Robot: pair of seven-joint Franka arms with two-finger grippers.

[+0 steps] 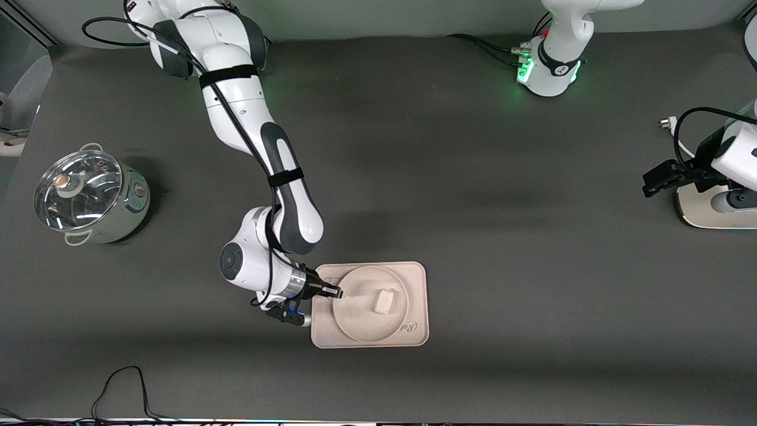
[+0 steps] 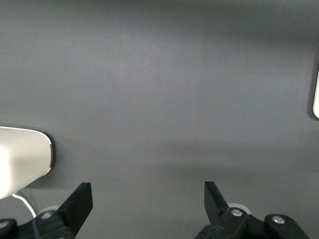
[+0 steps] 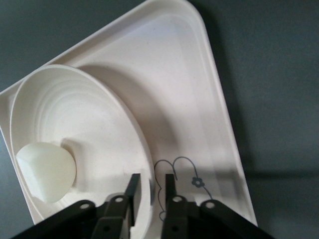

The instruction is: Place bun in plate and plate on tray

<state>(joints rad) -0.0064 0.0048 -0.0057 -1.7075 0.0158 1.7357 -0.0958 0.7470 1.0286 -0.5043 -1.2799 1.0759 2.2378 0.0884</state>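
Note:
The cream-pink tray lies on the dark table toward the front camera. The round cream-white plate rests on it, and the small white bun sits in the plate. My right gripper is at the plate's rim on the side toward the right arm's end, letting go of the rim. The right wrist view shows the plate, the bun, the tray and my right gripper with one finger on each side of the rim. My left gripper waits open and empty at the left arm's end; it also shows in the left wrist view.
A cream-white pot with a glass lid stands at the right arm's end. A white device base sits under the left arm, and shows in the left wrist view. A black cable loops at the table's front edge.

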